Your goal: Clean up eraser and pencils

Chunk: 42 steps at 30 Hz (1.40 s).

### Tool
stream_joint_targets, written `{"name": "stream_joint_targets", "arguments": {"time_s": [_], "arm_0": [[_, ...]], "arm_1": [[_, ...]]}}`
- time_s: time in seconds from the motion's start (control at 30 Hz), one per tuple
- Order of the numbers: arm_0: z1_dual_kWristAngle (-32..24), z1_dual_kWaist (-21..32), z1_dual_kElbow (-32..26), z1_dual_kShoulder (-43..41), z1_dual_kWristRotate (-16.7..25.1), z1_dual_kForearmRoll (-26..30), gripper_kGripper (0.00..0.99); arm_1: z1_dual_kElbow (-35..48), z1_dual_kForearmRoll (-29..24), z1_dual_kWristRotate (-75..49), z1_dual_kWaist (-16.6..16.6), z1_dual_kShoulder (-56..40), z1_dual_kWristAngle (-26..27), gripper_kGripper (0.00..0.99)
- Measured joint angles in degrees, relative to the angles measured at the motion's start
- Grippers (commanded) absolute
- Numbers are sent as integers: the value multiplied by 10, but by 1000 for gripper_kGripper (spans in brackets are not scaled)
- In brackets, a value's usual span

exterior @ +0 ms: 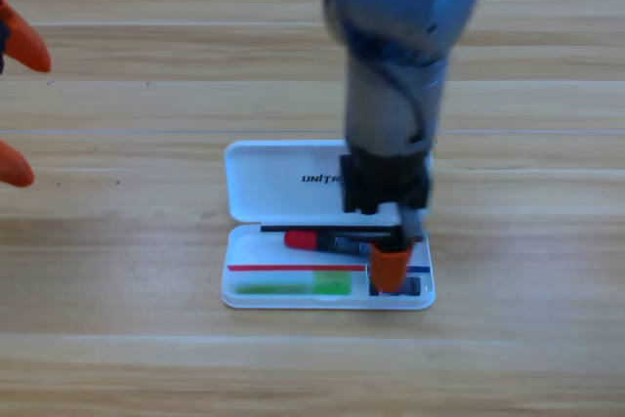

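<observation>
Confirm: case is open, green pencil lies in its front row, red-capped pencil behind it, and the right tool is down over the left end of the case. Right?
One thing is wrong: the high view shows the right tool down over the right end of the white case, not the left. The rest holds: case open, green pencil in the front row, red-capped pencil behind it. The left tool waits at the left edge.

surface: wooden table (146, 358) | pale planks, horizontal grain | light: even
</observation>
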Motion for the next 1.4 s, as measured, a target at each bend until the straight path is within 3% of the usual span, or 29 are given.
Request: {"name": "stream_joint_targets", "arguments": {"time_s": [0.17,0.33,0.53,0.7,0.87,0.97,1.2,1.4], "arm_0": [[0,0,0,-3,-4,-9,990],[1,3,1,-3,-9,-51,990],[-8,39,16,27,-10,-152,948],[-41,84,17,88,-14,-232,879],[-65,123,16,145,-20,-283,747],[-76,138,15,170,-20,-294,606],[-97,146,13,195,20,-317,0],[-110,146,14,213,33,-353,0]], "arm_1": [[48,6,28,23,-145,60,934],[64,7,60,19,-273,137,945],[89,-2,88,4,-316,180,945],[145,-70,106,2,-320,196,946],[213,-141,123,2,-352,196,946],[233,-154,123,2,-379,196,946],[260,-163,123,2,-428,196,946],[292,-198,125,2,-443,196,956]]}}
